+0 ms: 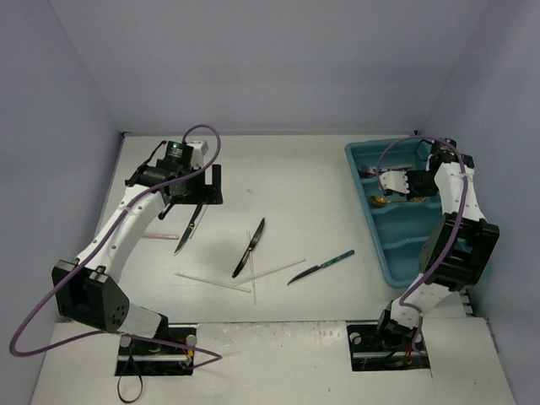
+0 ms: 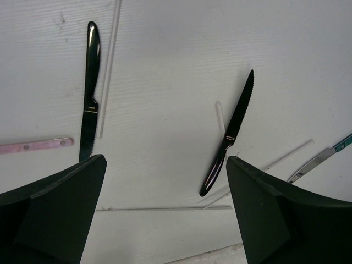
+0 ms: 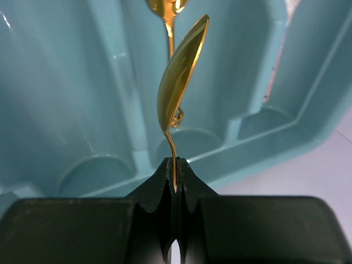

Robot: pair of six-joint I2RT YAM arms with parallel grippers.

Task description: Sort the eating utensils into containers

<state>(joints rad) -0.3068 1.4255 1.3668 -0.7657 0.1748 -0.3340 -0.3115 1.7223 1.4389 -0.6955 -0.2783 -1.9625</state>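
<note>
Right gripper (image 3: 175, 171) clenched a shiny gold metal spoon (image 3: 179, 82) over the teal-blue plastic tray (image 3: 82, 82), another gold spoon (image 3: 168, 8) already inside. Left gripper (image 2: 165, 165) hung spread wide, empty, above dark knives (image 2: 231, 137), thin white sticks (image 2: 110, 66) and a pink-handled piece (image 2: 36, 146), all unsorted.

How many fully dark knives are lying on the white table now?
2. One dark knife lies at the left of the table; the other dark knife lies near its middle. More may be hidden in the tray.
</note>
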